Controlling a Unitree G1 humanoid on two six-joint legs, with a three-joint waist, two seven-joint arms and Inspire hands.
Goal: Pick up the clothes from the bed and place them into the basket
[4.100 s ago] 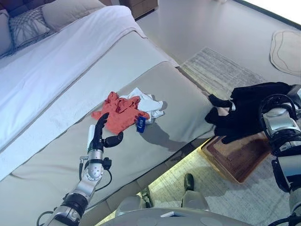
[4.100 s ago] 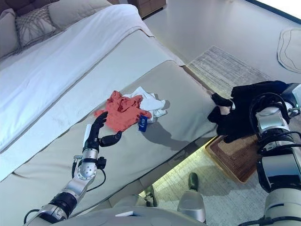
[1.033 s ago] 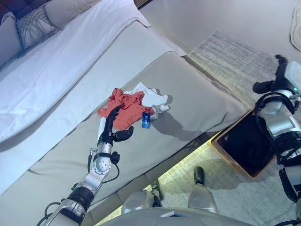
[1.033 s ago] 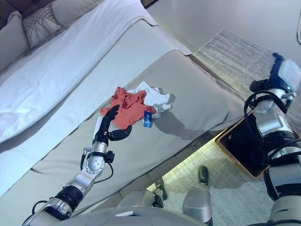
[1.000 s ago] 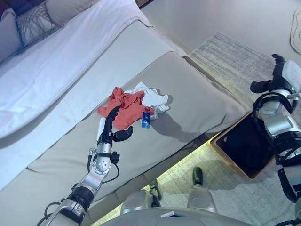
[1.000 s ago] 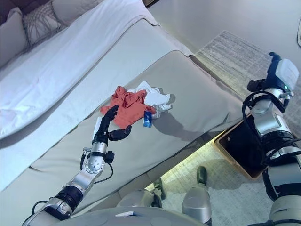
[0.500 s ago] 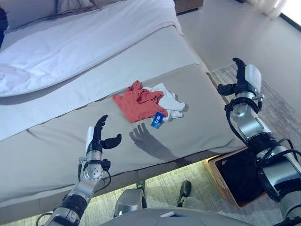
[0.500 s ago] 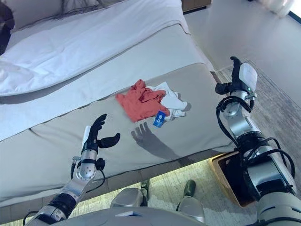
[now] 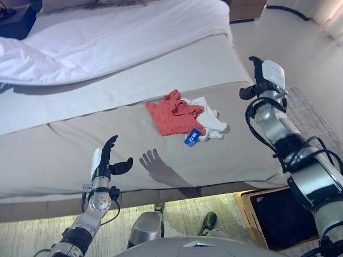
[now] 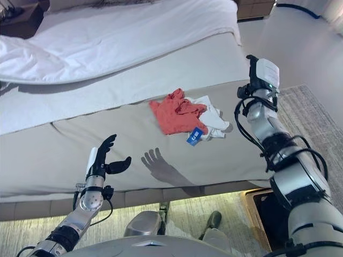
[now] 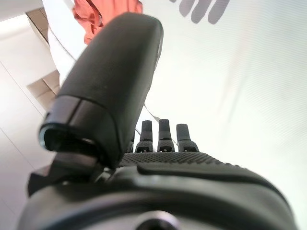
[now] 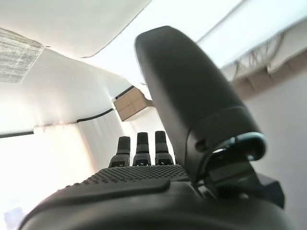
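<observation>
An orange-red garment (image 9: 173, 115) lies crumpled on the beige bed cover (image 9: 64, 150), with a white garment (image 9: 210, 119) touching its right side and a small blue tag (image 9: 193, 136) at their front edge. My left hand (image 9: 102, 163) is open and empty, held above the cover well to the front left of the clothes. My right hand (image 9: 262, 77) is open and empty, raised at the bed's right edge, right of the clothes. The basket (image 9: 276, 211) stands on the floor at the lower right with a black garment inside.
A white duvet (image 9: 107, 37) covers the far half of the bed. A striped rug (image 9: 316, 123) lies on the floor to the right. A dark nightstand (image 9: 19, 24) stands at the far left.
The camera has swung left, shifting the whole scene. My right hand has come from over the basket to the bed's right edge. My left hand stays open and raised.
</observation>
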